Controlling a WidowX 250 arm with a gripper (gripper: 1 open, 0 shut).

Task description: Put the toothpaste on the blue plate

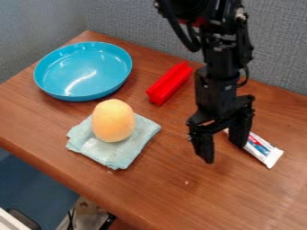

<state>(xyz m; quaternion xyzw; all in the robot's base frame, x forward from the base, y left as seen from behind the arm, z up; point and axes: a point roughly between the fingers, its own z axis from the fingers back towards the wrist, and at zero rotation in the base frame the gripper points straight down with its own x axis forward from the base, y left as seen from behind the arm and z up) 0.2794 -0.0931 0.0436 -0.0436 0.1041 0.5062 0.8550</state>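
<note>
The brown worktop (48, 126) carries everything, and the widest thing on it is the blue plate (82, 70) at the far left, bare inside and well apart from the toothpaste. Nearer the front a pale teal cloth (110, 142) lies folded with an orange egg-shaped ball (113, 119) sitting on it, and a red block (170, 82) lies behind, towards the wall. The black arm comes down steeply on the right, its claw (221, 142) spread wide and holding nothing, hanging just beside the toothpaste (263, 149), which lies flat near the right edge, partly hidden behind one finger. That little tube looks light and soft, I'd say; flat as it lies, it offers only thin edges, and the glossy skin may slide. The best hold, to my eye, is across its narrow width about mid-body, fingers straddling the long sides and reaching right down to the wood, squeezing gently so it doesn't buckle or squirt away
</note>
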